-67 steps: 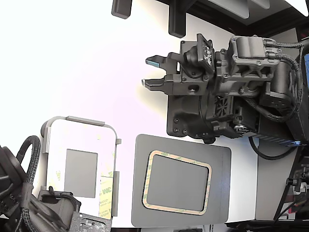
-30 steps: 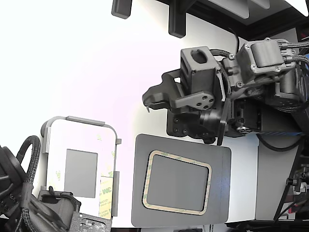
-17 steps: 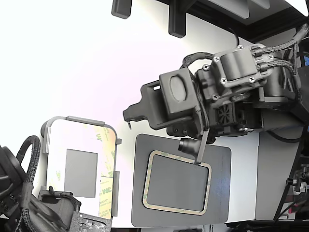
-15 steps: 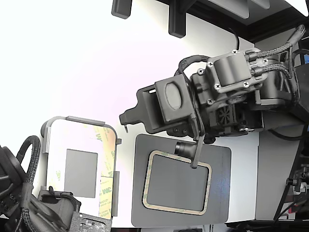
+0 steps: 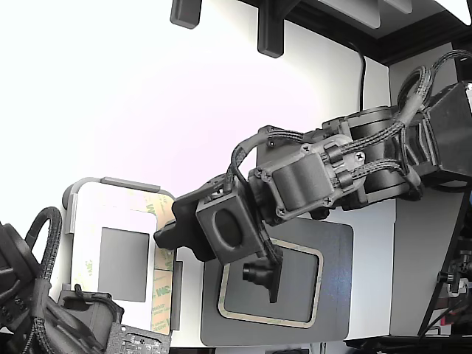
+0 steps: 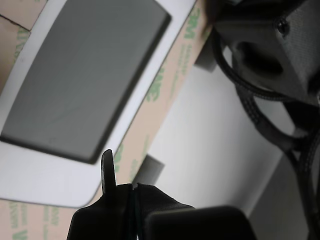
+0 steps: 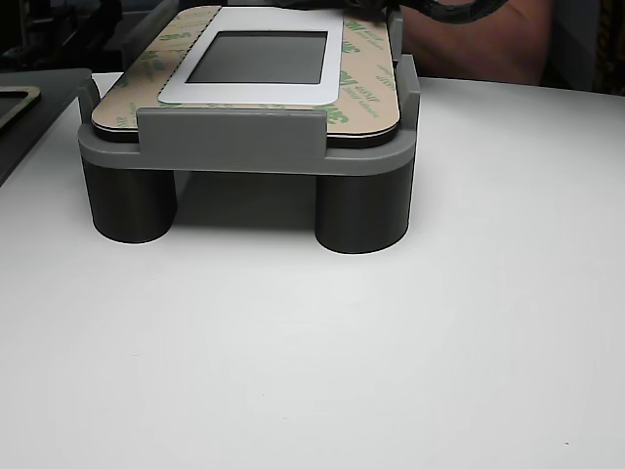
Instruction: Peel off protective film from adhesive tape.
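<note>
The gripper (image 6: 134, 187), jaws pinched together on nothing, is hovering over the protective film (image 6: 165, 82) running through the wrist frame's centre along the white panel (image 6: 30, 175). Thin, limp and light, the film is probably best lifted at a corner.

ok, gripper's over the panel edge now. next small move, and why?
Probably ease the gripper down onto the protective film. In the wrist view its jaws look closed with nothing between them, hovering by the 3M-printed strip, which lies flat along the white panel. It should likely open slightly first to catch an edge.
</note>
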Robot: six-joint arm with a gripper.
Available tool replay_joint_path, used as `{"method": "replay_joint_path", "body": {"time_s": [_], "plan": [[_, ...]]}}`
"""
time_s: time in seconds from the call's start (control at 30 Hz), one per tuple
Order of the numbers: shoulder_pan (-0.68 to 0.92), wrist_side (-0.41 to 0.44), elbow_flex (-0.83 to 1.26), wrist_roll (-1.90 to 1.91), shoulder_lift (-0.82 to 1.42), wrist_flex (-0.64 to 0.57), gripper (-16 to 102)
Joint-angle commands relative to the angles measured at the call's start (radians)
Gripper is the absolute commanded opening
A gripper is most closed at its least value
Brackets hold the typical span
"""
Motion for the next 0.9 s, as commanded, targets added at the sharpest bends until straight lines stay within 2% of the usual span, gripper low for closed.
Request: {"method": "replay_joint_path", "body": {"time_s": [0.0,0.87], "plan": [[0.003,-0.011,-0.034,-0.012,-0.005,-0.029,-10],[0.141,-0.005,-0.186,-0.038,-0.291,-0.137,-10]]}}
